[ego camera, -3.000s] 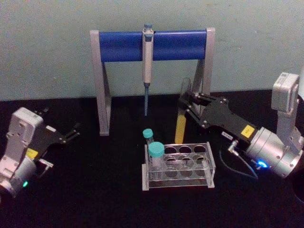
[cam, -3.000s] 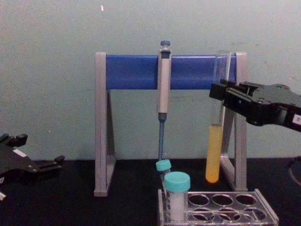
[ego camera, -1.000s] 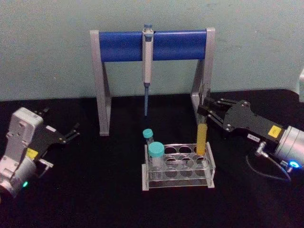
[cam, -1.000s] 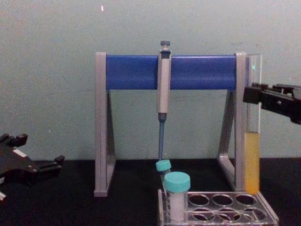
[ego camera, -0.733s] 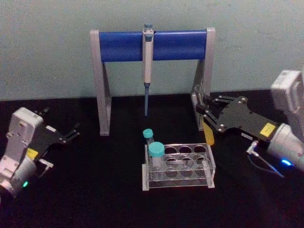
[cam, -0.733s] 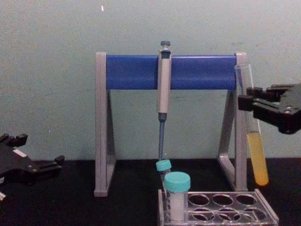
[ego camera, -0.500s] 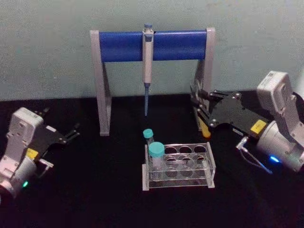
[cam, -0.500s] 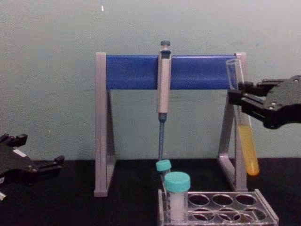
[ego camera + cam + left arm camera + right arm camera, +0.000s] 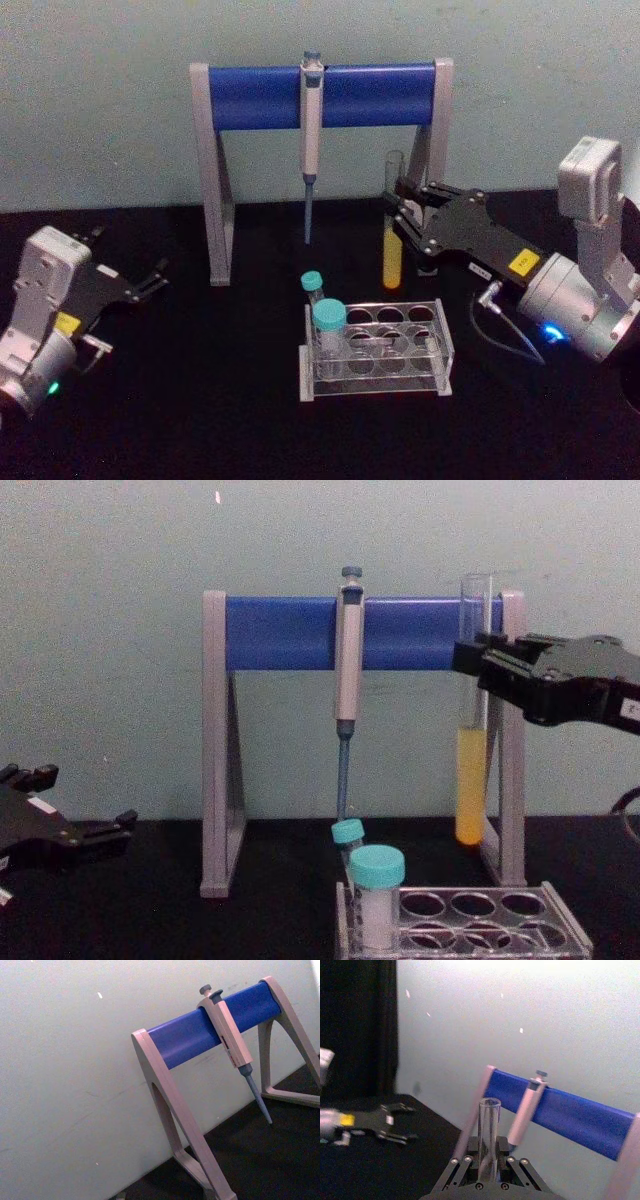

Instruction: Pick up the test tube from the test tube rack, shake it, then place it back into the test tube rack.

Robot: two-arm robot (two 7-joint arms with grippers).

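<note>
The right claw [image 9: 401, 214] is shut on the tube [image 9: 392, 262], pinching the clear glass above the yellow liquid, so the open mouth sticks up past the fingers [image 9: 496, 1156]. The tube hangs upright under the claw, its rounded bottom in the air, off the worktop [image 9: 200, 400] and outside the rack [image 9: 565, 928]. The rack sits below the claw and a little nearer the robot. Its holes under the claw are unfilled, and two teal-capped vials [image 9: 327, 322] stand at its far end on the claw's left. The right leg of the blue-barred stand [image 9: 513, 730] rises just behind the claw. The pipette [image 9: 347, 670] hangs from the bar, further to its left. The left claw [image 9: 152, 279] is well apart from the right one, low over the worktop on the robot's left, with its fingers spread and nothing between them.
</note>
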